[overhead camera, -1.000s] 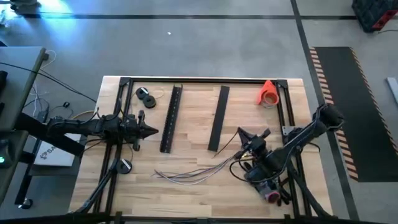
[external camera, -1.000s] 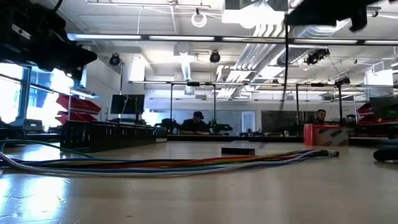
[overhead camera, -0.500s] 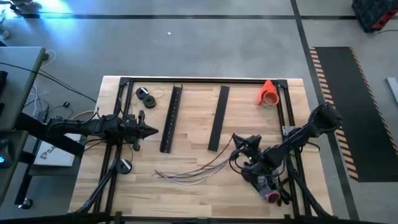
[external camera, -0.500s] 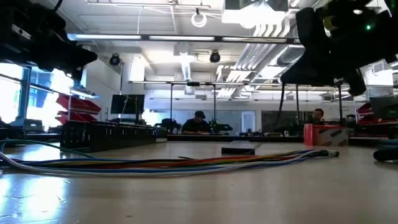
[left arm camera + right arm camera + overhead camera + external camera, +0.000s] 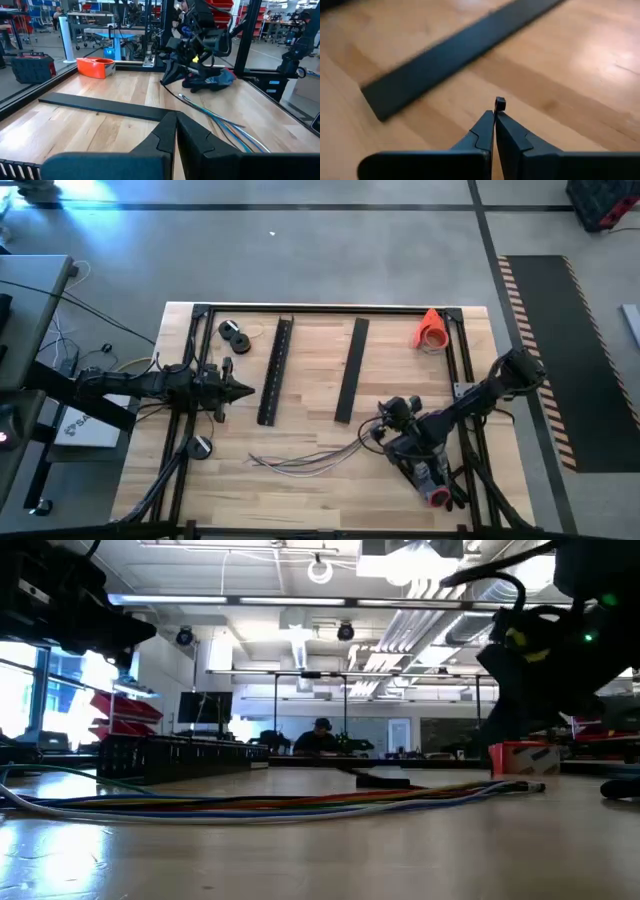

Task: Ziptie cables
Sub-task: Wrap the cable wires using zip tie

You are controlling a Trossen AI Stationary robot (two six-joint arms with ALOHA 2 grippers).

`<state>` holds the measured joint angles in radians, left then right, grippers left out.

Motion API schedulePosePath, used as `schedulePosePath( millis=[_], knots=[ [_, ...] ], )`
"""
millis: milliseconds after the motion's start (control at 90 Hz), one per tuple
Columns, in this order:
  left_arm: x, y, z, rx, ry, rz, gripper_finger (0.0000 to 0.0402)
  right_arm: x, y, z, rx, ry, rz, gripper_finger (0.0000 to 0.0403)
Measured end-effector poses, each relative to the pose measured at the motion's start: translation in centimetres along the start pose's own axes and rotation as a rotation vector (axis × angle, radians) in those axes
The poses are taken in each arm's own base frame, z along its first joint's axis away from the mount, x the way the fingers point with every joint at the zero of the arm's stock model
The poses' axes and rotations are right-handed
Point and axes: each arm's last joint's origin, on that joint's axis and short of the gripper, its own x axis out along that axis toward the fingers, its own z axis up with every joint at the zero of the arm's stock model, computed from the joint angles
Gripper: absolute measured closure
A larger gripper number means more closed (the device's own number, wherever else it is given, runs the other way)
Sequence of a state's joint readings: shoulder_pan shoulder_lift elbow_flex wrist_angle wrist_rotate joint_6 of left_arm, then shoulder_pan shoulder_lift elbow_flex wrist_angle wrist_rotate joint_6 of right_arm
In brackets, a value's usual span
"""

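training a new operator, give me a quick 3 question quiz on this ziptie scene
1. True or false: the right gripper has something small and black pinched between its fingers.
2. What are the cables resting on: A) the table, B) a black bar, C) the orange roll?
3. Fill in: the left gripper hangs beside the ____ black bar, its fingers shut.

Key: 1 true; 2 A; 3 left
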<state>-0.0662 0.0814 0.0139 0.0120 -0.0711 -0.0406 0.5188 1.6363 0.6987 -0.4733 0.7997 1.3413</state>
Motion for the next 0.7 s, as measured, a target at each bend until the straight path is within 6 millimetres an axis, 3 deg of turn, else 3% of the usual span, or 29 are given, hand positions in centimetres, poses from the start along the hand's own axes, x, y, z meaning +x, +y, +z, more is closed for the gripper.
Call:
schedulePosePath(
  millis=[133, 311, 456, 700],
  knots=[
    [0.0, 0.0, 0.0, 0.0, 0.0, 0.0, 0.0402, 0.5, -0.2, 0.1, -0.113, 0.199, 0.028, 0.0368],
    [0.0, 0.0, 0.0, 0.0, 0.0, 0.0, 0.0402, 0.2, -0.4, 0.9, -0.351, 0.317, 0.135, 0.0275],
    [0.0, 0.0, 0.0, 0.0, 0.0, 0.0, 0.0402, -1.1, -0.7, 2.6, -0.577, 0.406, 0.232, 0.0212],
    [0.0, 0.0, 0.0, 0.0, 0.0, 0.0, 0.0402, -3.5, -0.5, 5.7, -0.949, 0.365, 0.379, 0.0193]
  ],
)
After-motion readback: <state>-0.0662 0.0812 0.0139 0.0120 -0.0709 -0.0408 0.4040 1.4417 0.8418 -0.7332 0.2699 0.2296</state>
